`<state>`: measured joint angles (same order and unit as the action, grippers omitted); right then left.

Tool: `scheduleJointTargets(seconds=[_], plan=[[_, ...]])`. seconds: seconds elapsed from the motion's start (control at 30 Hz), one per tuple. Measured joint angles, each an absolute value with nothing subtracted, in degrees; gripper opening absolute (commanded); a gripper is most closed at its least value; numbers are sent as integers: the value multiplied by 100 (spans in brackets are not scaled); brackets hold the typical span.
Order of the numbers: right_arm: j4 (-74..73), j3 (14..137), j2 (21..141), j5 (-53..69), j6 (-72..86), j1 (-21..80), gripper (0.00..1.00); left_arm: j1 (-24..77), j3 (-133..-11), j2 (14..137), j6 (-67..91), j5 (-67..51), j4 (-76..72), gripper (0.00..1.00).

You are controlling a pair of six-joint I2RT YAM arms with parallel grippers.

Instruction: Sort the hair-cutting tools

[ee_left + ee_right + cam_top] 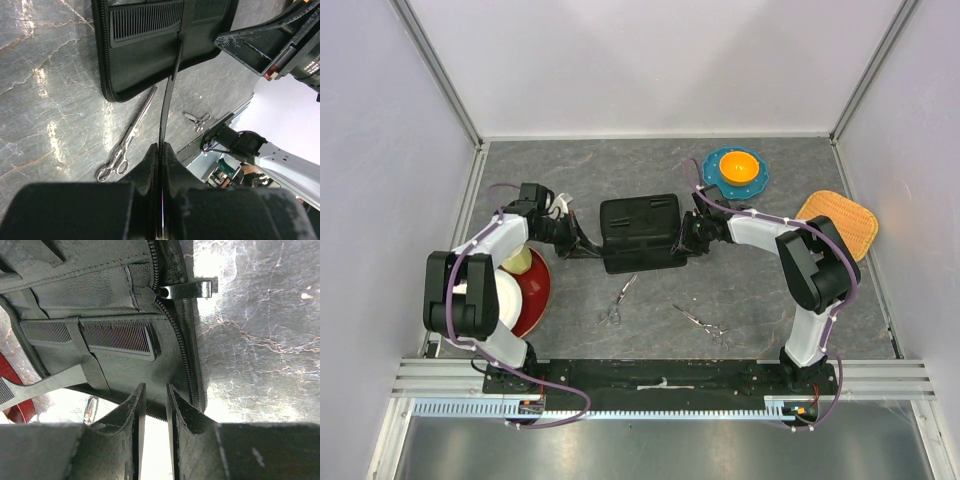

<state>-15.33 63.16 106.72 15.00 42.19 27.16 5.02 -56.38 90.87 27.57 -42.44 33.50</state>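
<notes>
A black case [640, 225] lies open mid-table, with one black comb [145, 20] tucked under its strap. My left gripper [161, 146] is shut on a second black comb [167, 95], seen edge-on, whose far end reaches the case's strap. That gripper [578, 243] sits at the case's left side. My right gripper [690, 240] is at the case's right edge. Its jaws [154, 390] stand slightly apart against the zipper edge, with nothing between them. The stored comb [117, 337] shows just beyond. Two silver scissors [618, 300] [702, 322] lie on the table in front of the case.
A red bowl [538, 290] holding a white item sits under the left arm. A blue plate with an orange bowl [735, 170] stands at the back right, and an orange woven mat [840, 222] lies at the right edge. The case's zipper pull [187, 288] sticks out.
</notes>
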Motion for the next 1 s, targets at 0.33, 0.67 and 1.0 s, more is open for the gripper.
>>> scheduleJointTargets(seconds=[0.33,0.67,1.0], plan=[[-1531,6329,10696,1538,4222,2707,31,604,-5459,9657,2751,-4372,2976,2],[-1575,6388,10698,1509,4217,2716,30,827,-5487,10322,2777,-4405,2663,5],[-1640,6573,10768,1288,4215,2770,32,1210,-6143,10932,2910,-4368,2685,3]])
